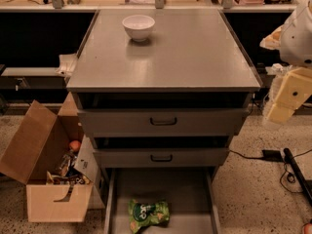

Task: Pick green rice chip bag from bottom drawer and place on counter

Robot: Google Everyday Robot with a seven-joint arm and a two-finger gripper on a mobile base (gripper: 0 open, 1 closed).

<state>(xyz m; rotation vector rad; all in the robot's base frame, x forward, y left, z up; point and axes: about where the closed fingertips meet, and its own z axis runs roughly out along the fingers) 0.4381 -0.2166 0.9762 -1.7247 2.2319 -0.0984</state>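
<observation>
The green rice chip bag (148,214) lies crinkled on the floor of the open bottom drawer (192,194), near its front edge and left of centre. The counter (185,57) is the grey metal top of the cabinet. My arm comes in at the right edge, and the gripper (282,107) hangs beside the cabinet's right side above the height of the counter. It is well above and to the right of the bag and holds nothing that I can see.
A white bowl (138,27) stands at the back left of the counter. Two upper drawers with black handles (163,122) are slightly pulled out. An open cardboard box (48,179) of clutter sits on the floor at left. Cables (273,155) lie on the floor at right.
</observation>
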